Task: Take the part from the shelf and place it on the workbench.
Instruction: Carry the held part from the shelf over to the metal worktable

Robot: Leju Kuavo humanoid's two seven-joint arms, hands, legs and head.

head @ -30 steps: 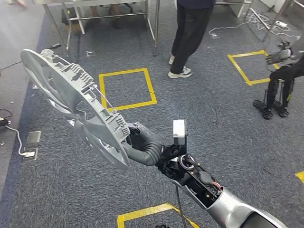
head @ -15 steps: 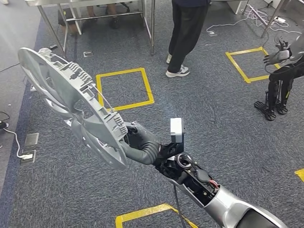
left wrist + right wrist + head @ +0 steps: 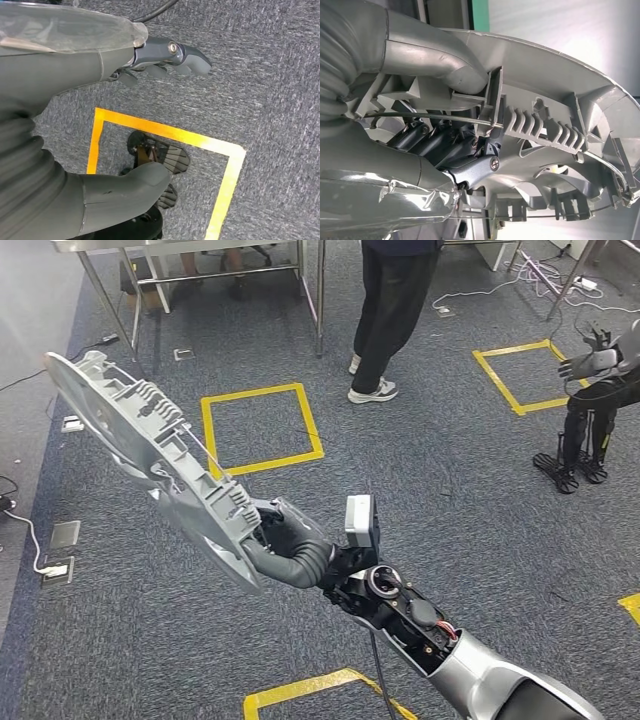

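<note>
In the head view the right arm [image 3: 453,660] rises from the lower right, and its right hand [image 3: 290,545] at frame centre grips the near rim of the part [image 3: 151,455], a large grey ribbed plastic disc. The part slants from the hand up toward the upper left, held in the air above the grey carpet [image 3: 453,490]. The right wrist view adds what the head view hides: the thumb lies over the part's [image 3: 554,135] ribbed rim while the dark fingers [image 3: 433,142] curl under it, so the grasp is closed on the rim. The left wrist view shows the left hand [image 3: 113,125] over the carpet, thumb and fingers apart, holding nothing, with a yellow tape square [image 3: 222,150] beneath. Farther off, in the head view's upper half, lie another yellow floor square [image 3: 260,430], a person's legs [image 3: 389,310] and metal table legs [image 3: 321,295].
</note>
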